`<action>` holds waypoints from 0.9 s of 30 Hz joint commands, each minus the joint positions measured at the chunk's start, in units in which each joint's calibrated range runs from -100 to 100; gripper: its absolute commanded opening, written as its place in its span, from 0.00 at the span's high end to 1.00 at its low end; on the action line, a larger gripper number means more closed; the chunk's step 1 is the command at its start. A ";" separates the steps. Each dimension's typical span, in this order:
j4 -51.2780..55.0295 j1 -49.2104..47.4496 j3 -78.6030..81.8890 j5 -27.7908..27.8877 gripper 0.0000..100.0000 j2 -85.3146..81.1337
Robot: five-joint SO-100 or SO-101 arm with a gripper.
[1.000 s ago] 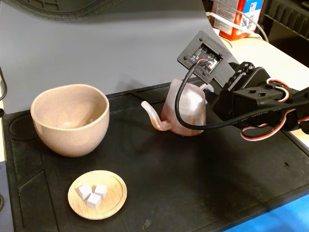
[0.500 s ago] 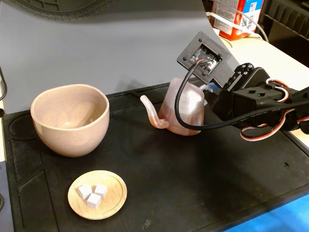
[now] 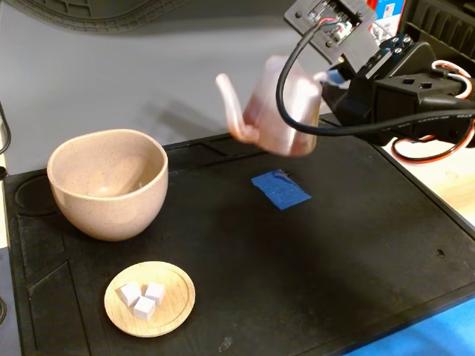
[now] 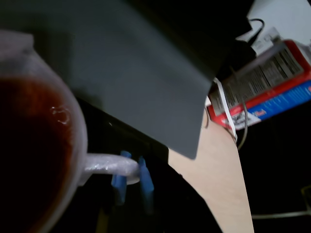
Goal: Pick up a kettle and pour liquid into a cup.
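Hanging in the air above the black mat (image 3: 312, 245) on the table, the kettle (image 3: 282, 111) sits in the upper middle of the fixed view, its long spout pointing left toward the cup (image 3: 108, 182). The tool (image 3: 332, 77) pinches the kettle's handle side from the right, though the camera board and a black cable hide much of the grip. The cup stands upright at the mat's left end, well apart from the kettle. A small wooden dish (image 3: 150, 298) with white cubes (image 3: 142, 297) lies in front of the cup. A blue patch (image 3: 280, 190) lies flat on the mat below the kettle.

The wrist view looks down into the kettle (image 4: 73, 131) at the left edge, where dark reddish liquid (image 4: 29, 145) fills it. Its pale loop handle (image 4: 109, 165) juts right, touching the blue fingertips (image 4: 145, 180) of the tool (image 4: 132, 180), which close around it. A red, white and blue carton (image 4: 267, 82) lies at the upper right.
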 commanded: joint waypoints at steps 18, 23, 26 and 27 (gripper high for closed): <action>8.97 -5.83 -15.48 0.07 0.99 -2.58; 9.06 -5.83 -18.57 4.17 0.99 -0.19; 9.06 -5.83 -18.57 4.22 0.99 -0.19; 9.06 -5.83 -18.57 4.27 0.99 -0.19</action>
